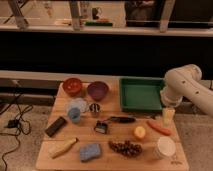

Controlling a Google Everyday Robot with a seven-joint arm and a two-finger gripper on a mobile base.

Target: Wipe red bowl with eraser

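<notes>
My claw hangs spread wide and empty, just off the right edge of the green tray. The red bowl sits well left of the tray. The eraser lies flat on the counter, farther left and nearer. It looks light and stiff, so I'd pinch across its narrow width.

The wooden table carries a red bowl, purple bowl and green tray at the back, a black eraser at left, and a blue sponge, grapes and white cup in front, with the gripper over its right edge.
</notes>
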